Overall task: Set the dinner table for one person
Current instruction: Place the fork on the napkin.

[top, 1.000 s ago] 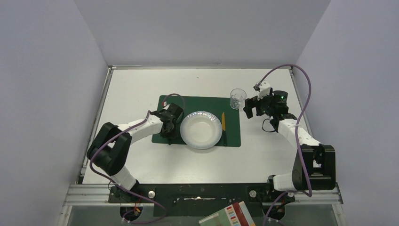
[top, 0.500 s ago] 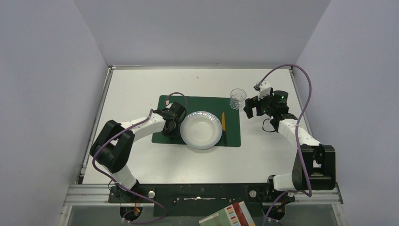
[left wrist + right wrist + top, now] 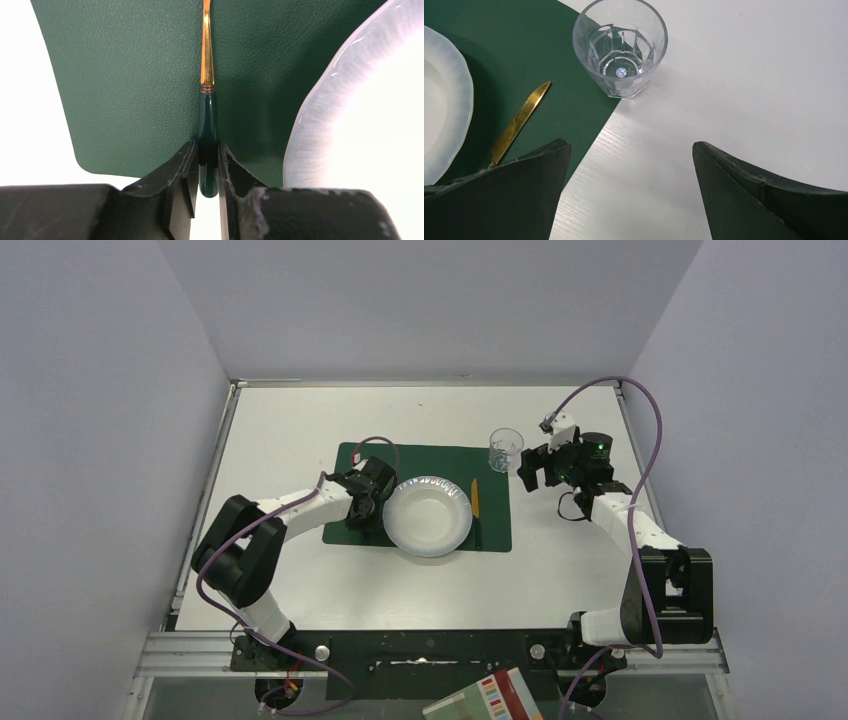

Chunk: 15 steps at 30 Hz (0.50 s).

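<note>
The white dinner table (image 3: 300, 420) carries a dark green placemat (image 3: 440, 455) with a white plate (image 3: 427, 517) on it. A gold knife (image 3: 475, 498) lies right of the plate. A clear glass (image 3: 505, 449) stands on the mat's far right corner. My left gripper (image 3: 206, 147) sits low over the mat's left part, shut on the dark green handle of a gold-stemmed utensil (image 3: 207, 115) that lies beside the plate (image 3: 360, 110); its head is out of view. My right gripper (image 3: 631, 145) is open and empty, just short of the glass (image 3: 620, 47).
Grey walls close the table in on three sides. A metal rail runs along the near edge, with a colourful box (image 3: 485, 698) below it. The knife's blade (image 3: 519, 122) lies left of my right gripper.
The left gripper shifted a little toward the far side along the plate's left edge, then held still. The right arm has not moved.
</note>
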Available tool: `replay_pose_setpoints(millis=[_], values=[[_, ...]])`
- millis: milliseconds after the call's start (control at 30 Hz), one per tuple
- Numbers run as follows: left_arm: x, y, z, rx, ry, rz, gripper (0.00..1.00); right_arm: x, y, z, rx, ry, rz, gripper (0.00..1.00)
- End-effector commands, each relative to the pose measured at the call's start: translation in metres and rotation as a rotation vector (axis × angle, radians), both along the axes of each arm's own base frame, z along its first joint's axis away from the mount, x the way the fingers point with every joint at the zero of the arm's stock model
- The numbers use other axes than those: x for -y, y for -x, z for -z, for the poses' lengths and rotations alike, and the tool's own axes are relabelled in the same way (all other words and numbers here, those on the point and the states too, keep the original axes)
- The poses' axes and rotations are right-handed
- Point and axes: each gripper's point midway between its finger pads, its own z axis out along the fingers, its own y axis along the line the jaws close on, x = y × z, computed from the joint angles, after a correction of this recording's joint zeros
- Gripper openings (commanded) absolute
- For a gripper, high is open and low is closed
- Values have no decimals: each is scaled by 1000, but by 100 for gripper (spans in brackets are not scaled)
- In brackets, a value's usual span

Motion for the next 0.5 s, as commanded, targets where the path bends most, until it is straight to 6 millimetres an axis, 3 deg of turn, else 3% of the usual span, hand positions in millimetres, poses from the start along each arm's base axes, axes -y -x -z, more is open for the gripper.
replay_pose_setpoints(millis=[0, 167, 467], values=[[9, -14, -19, 66, 31, 9, 18, -1, -8, -15, 64, -8, -8, 98], [9, -13, -19, 66, 32, 10, 19, 0, -8, -15, 63, -9, -7, 98], [8, -11, -23, 76, 42, 17, 42, 0, -9, -14, 63, -9, -3, 98]])
